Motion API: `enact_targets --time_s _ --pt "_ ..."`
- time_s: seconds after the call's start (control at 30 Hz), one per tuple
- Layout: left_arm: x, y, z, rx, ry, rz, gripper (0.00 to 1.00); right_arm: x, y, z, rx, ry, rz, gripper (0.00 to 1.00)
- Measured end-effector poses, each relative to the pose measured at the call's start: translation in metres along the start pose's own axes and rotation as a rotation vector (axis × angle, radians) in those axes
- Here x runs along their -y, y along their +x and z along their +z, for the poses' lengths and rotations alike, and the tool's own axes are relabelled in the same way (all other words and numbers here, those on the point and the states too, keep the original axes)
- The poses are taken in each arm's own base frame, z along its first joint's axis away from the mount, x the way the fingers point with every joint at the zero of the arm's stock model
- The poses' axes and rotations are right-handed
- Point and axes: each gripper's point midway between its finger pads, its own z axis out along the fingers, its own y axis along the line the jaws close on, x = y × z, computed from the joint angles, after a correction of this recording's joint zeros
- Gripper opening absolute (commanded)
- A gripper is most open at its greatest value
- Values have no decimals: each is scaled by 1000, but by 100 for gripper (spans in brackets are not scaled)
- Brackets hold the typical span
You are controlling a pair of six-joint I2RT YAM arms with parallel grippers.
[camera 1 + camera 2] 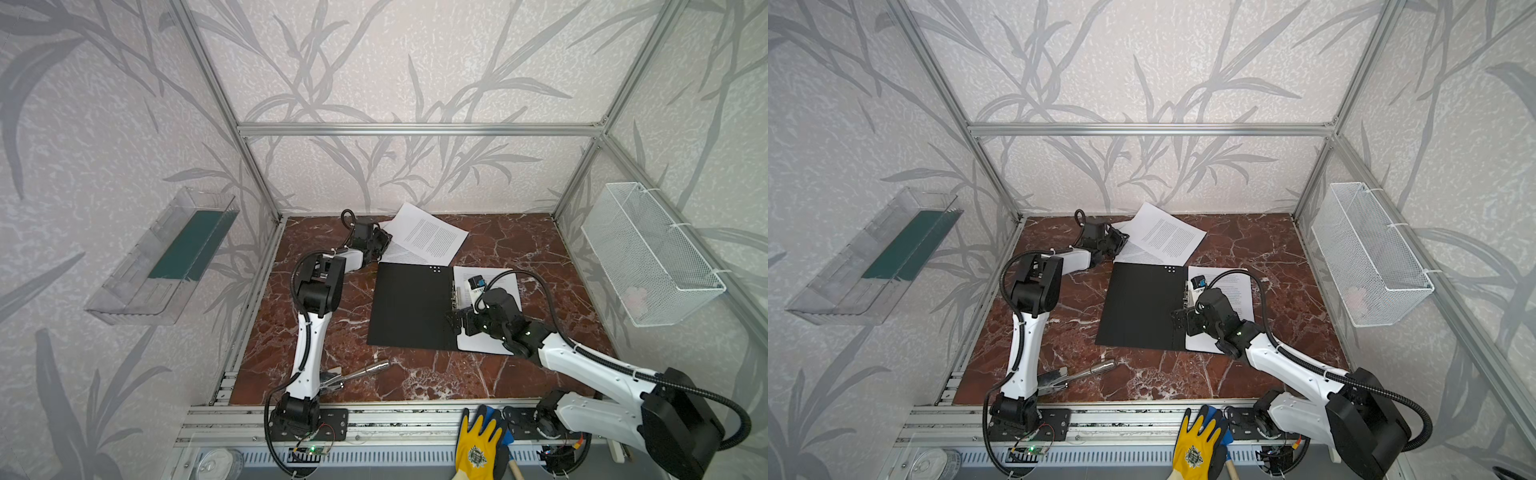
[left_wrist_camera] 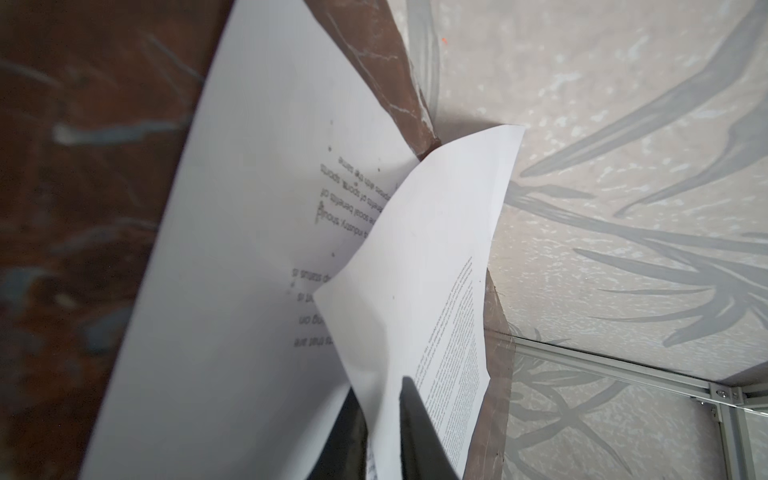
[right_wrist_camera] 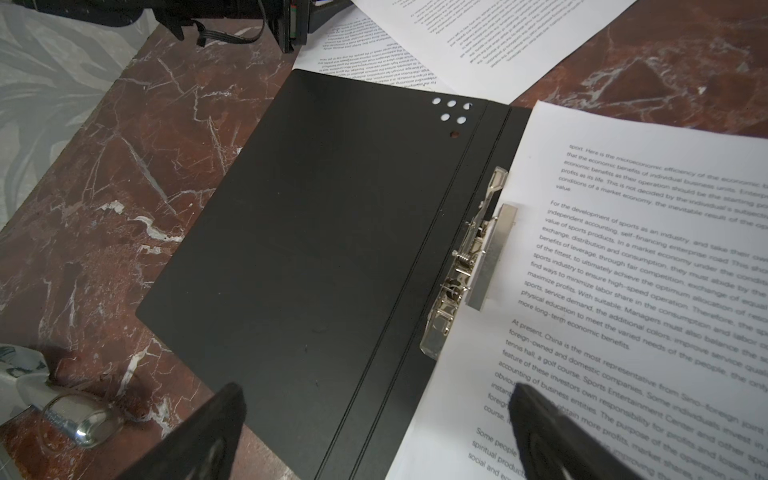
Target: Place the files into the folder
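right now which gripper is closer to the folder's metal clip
Right. The right gripper hovers over the folder, at its spine just short of the metal clip; the left gripper is beyond its far edge, jaws around a loose sheet.

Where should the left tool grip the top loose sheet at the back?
Its left edge, coming in low from the left: that edge of the top loose sheet curls up off the sheet beneath, and the left tool has it between its fingers.

Folder point(image 1: 411, 307) open on table point(image 1: 519, 241), left claw point(image 1: 387, 241) at loose sheet point(image 1: 428, 235)
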Motion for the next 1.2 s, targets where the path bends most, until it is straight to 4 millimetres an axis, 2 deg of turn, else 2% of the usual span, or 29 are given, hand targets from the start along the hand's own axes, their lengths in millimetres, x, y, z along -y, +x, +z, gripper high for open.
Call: enact_targets --time_s 0.17,0.33,0.5,0.6,0.83,0.93,1.07,1.2 --pt "-5 1 2 -7 -7 -15 0 -3 -2 -2 23 -19 0 99" --pt "3 2 1 -17 30 -21 0 -3 -6 -6 50 -29 1 99" --pt "18 13 -21 -36 62 -27 0 1 -10 -8 69 -23 16 99" --pt "46 16 -44 -32 108 -21 0 4 -9 -8 69 -18 24 99" --pt "153 26 -111 1 293 54 0 8 -9 -9 74 -15 40 99" --pt "186 36 -140 19 342 79 0 9 -15 -15 102 -14 52 99" --pt "199 57 -165 28 336 103 0 14 -22 -26 145 -10 72 99" --pt "183 91 -179 11 290 123 0 22 -27 -38 189 -4 110 99"
